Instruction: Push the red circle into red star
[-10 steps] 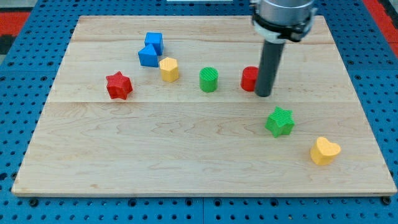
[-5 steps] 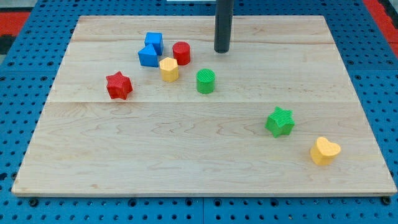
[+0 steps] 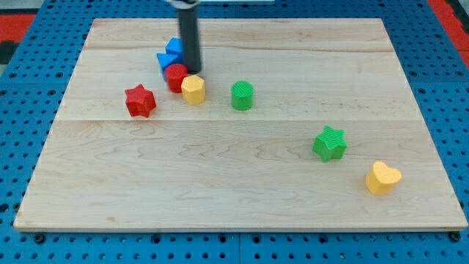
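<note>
The red circle (image 3: pixel 175 76) sits at the upper left of the wooden board (image 3: pixel 242 176), touching a yellow block (image 3: pixel 193 89) on its right and blue blocks behind it. The red star (image 3: pixel 140 100) lies to its lower left, a small gap apart. My tip (image 3: pixel 192 70) is right against the red circle's upper right side, just above the yellow block.
Two blue blocks (image 3: pixel 169 54) stand just behind the red circle, partly hidden by the rod. A green cylinder (image 3: pixel 242 95) is right of the yellow block. A green star (image 3: pixel 330 143) and a yellow heart (image 3: pixel 382 177) lie at the lower right.
The rod swept left from the top middle to the red circle. The red circle moved down and left towards the red star. The yellow and blue blocks shifted slightly left.
</note>
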{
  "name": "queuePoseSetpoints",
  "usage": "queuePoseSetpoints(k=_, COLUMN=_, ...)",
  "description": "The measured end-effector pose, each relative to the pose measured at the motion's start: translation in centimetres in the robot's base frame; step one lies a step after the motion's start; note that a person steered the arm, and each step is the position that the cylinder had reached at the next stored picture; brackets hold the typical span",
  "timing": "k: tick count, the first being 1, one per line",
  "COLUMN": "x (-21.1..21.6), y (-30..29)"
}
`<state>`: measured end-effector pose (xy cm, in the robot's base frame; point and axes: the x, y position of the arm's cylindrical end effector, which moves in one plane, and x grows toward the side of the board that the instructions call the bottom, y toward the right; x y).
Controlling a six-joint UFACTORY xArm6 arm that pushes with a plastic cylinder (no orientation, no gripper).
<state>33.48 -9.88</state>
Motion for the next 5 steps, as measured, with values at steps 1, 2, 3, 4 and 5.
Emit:
queuePoseSetpoints(k=1, x=1.0, y=-4.0)
queuePoseSetpoints(k=2, x=0.7, y=-3.2)
queuePoseSetpoints(k=3, x=2.2, y=-3.8)
queuePoseSetpoints(k=4, x=5.1, y=-0.3)
queuePoseSetpoints(k=5, x=7.0, y=1.8)
